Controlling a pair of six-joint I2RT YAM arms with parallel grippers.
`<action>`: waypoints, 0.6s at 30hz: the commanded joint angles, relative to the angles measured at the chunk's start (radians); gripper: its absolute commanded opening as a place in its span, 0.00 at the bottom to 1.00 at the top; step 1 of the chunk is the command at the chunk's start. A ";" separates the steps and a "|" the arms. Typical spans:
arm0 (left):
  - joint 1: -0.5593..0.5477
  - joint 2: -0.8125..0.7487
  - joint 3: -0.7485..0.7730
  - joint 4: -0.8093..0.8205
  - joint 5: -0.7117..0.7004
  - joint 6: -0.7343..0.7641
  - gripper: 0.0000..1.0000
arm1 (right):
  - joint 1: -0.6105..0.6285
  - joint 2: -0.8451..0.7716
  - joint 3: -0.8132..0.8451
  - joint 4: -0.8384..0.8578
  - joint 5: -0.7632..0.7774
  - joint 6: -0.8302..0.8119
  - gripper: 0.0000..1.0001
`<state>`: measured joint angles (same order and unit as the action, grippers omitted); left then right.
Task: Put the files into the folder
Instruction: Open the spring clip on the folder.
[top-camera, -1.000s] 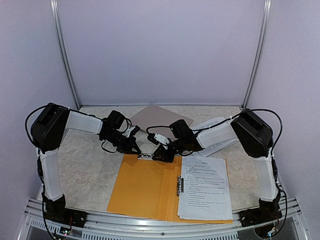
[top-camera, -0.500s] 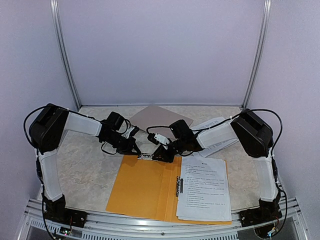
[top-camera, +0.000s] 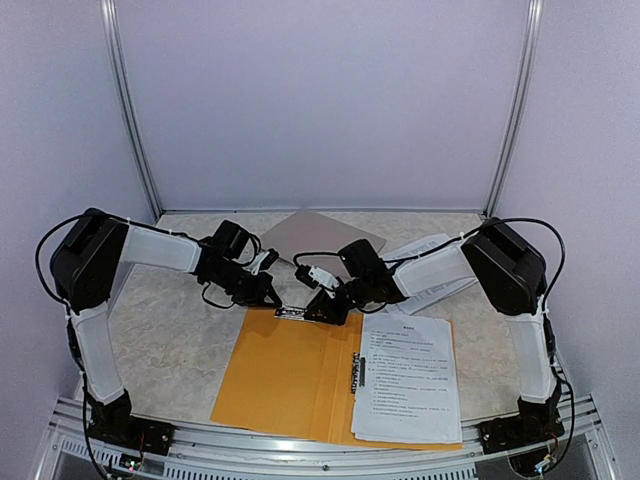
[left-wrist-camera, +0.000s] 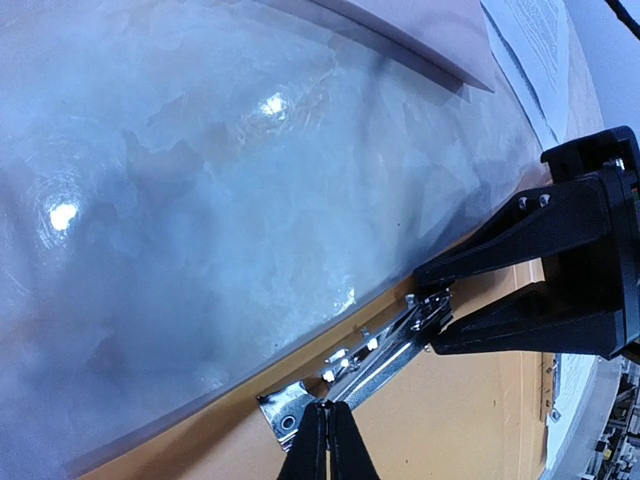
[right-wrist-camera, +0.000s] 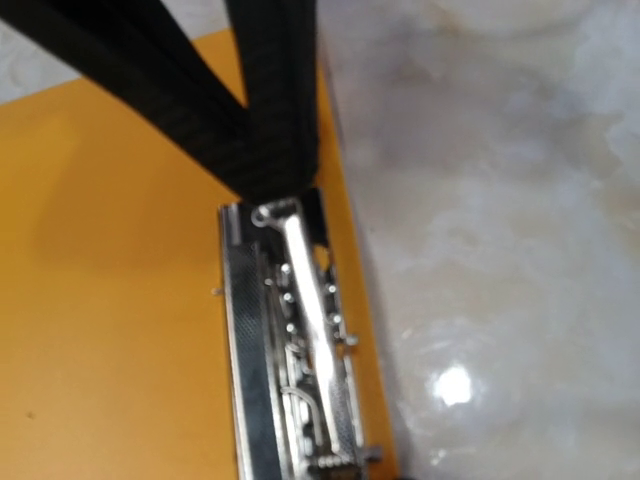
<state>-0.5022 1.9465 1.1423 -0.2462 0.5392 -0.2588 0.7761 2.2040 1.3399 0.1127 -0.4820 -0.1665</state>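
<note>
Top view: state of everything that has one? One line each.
Folder: open, lying flat.
Clip: on the folder's far edge; can't tell whether it is open or latched.
Sheets on folder: loose on its right half, not under the clip.
Sheets behind right arm: outside the folder.
Clipboard: lying flat at the back.
Left gripper: shut, tips at one end of the clip.
Right gripper: closed on the clip's other end.

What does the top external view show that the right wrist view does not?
Only the top external view: most of the left arm, the files lying on the right half of the folder, and a grey-brown clipboard at the back. Only the right wrist view: the lever and small parts of the metal clip, close up. Both: the folder, the clip at its edge, the left hand at the clip, the marble table.
</note>
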 joint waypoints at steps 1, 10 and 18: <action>-0.016 -0.005 -0.016 -0.176 -0.042 -0.006 0.00 | -0.005 0.040 -0.032 -0.107 0.150 0.036 0.07; -0.018 -0.006 0.097 -0.196 -0.010 -0.040 0.00 | -0.005 -0.018 -0.021 -0.107 0.055 0.013 0.31; -0.022 -0.033 0.130 -0.181 0.004 -0.113 0.00 | -0.006 -0.101 -0.038 -0.057 -0.037 0.035 0.52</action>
<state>-0.5133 1.9343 1.2434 -0.3908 0.5343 -0.3302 0.7712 2.1666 1.3300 0.0711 -0.4683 -0.1493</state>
